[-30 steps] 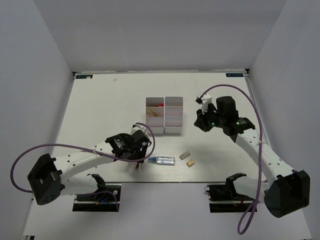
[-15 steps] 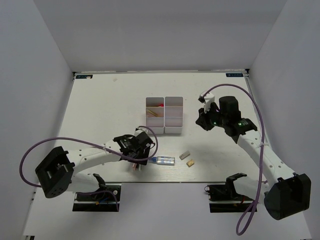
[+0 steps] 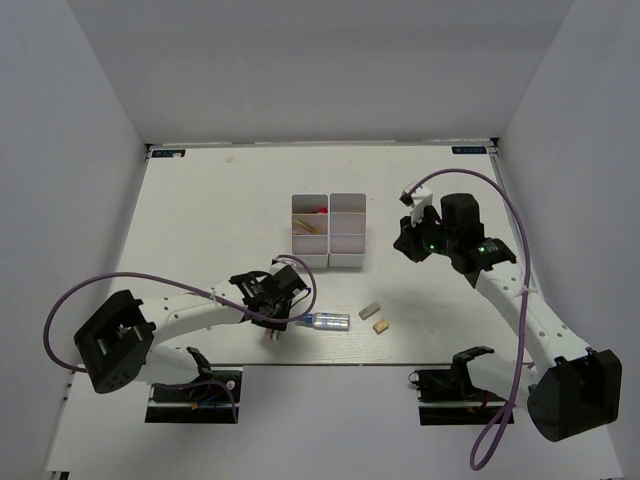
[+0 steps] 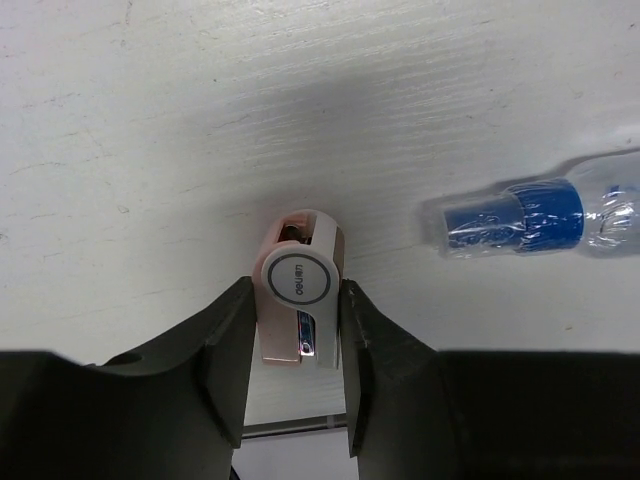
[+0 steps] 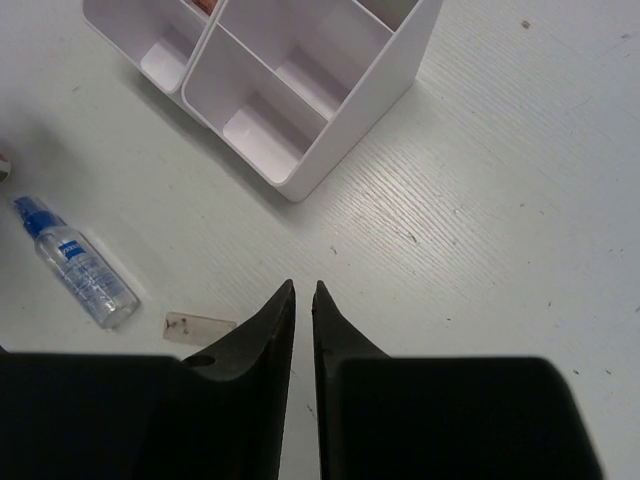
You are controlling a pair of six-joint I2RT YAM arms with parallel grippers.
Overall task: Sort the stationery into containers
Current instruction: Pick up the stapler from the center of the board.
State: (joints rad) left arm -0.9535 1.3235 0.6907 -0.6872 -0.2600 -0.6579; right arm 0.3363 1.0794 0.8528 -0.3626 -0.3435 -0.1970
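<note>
My left gripper (image 4: 295, 287) is shut on a pink capsule (image 4: 300, 330) with a round white cap, close to the table near its front edge; it also shows in the top view (image 3: 273, 328). The silver-blue tube (image 3: 328, 321) lies just right of it (image 4: 530, 215). A grey eraser (image 3: 370, 311) and a tan eraser (image 3: 381, 325) lie further right. The two white containers (image 3: 303, 259) (image 3: 347, 263) stand side by side at mid-table. My right gripper (image 5: 303, 290) is shut and empty, hovering right of the containers (image 3: 404, 246).
The left container holds a red item (image 3: 320, 210) in its far compartment and a tan stick (image 3: 310, 226) in the middle one. The right wrist view shows a container wall (image 5: 350, 105), the tube (image 5: 75, 272) and the grey eraser (image 5: 200, 327).
My left arm has shifted right and toward the table's front edge, settling over the pink capsule. My right gripper has drifted slightly right and stayed shut.
</note>
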